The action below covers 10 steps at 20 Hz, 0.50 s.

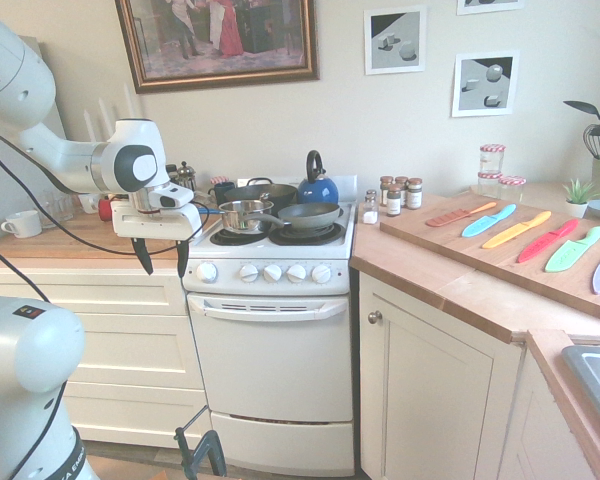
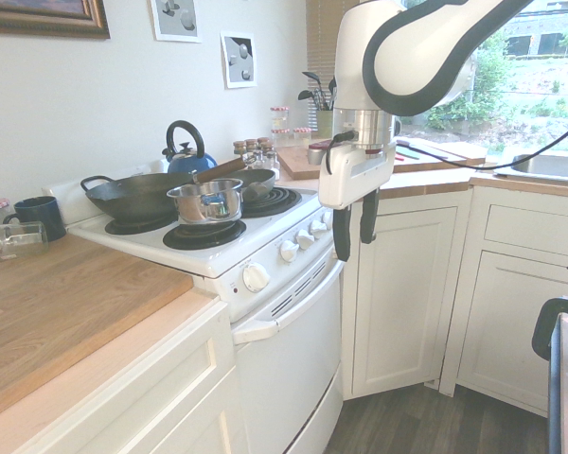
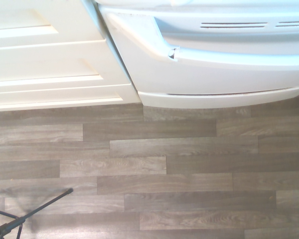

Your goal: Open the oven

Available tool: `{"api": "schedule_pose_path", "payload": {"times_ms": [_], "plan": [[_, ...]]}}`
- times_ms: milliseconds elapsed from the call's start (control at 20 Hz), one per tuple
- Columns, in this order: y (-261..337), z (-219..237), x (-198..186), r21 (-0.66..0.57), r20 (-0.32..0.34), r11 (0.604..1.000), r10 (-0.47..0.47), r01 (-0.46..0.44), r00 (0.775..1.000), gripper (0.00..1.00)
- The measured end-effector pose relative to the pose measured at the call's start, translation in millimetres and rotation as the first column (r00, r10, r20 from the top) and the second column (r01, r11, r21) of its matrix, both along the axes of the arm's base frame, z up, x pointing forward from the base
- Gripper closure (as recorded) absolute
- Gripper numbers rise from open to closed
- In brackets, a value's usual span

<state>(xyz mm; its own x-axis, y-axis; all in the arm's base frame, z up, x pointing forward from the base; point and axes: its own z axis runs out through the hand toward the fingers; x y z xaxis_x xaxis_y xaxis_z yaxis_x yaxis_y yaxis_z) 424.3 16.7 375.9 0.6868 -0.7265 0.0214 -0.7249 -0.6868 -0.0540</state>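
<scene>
Second exterior view is showing the gripper [image 2: 355, 232] hanging in the air with its fingers pointing down and standing apart, gripping nothing. It is hovering in front of the oven [image 2: 293, 369], off the knob-row end of the stove front. The oven door is sitting shut. Its handle [image 2: 289, 307] is lying below the gripper and closer to the stove, its long axis running level across the door's top edge.
</scene>
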Motion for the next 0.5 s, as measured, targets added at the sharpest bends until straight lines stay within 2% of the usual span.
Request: {"api": "schedule_pose_path", "payload": {"times_ms": [250,400,500], "plan": [[-6,-25,1,-0.011,-0.025,1.0,-0.007,0.007,1.0,0.0],[-17,-77,11,-0.048,-0.01,0.996,-0.073,0.072,0.997,0.0],[-28,-118,19,-0.057,0.016,0.996,-0.074,0.075,0.997,0.0]]}}
